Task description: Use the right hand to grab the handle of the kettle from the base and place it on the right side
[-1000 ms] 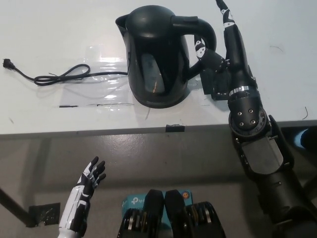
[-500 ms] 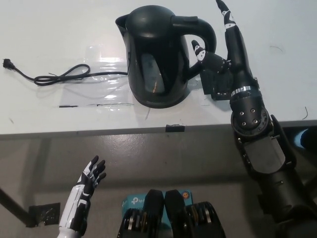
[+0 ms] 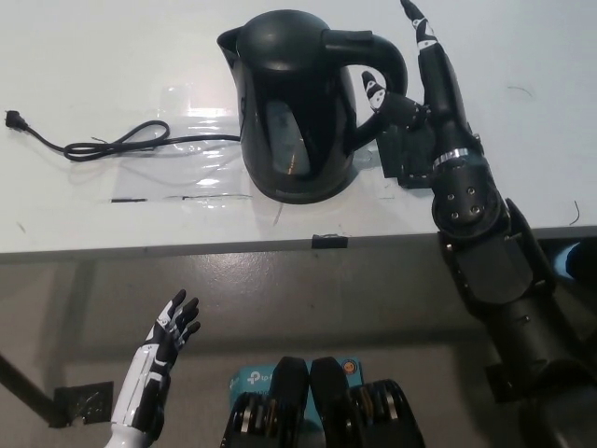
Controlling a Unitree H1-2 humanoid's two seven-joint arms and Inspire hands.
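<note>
- Since a second ago, the black right hand [image 3: 410, 103] has shifted a little toward the kettle's handle [image 3: 378, 58]; the kettle [image 3: 297, 107] has not moved.
- The right hand is spread and grasps nothing: one finger reaches into the handle's loop, the others point past it toward the table's far edge.
- The black kettle stands upright on its base near the middle of the white table [image 3: 112, 56], closer to the near edge.
- A black cord [image 3: 112, 143] runs from the base toward the table's left edge.
- The white left hand [image 3: 168, 338] rests below the table's near edge, fingers apart, holding nothing.
</note>
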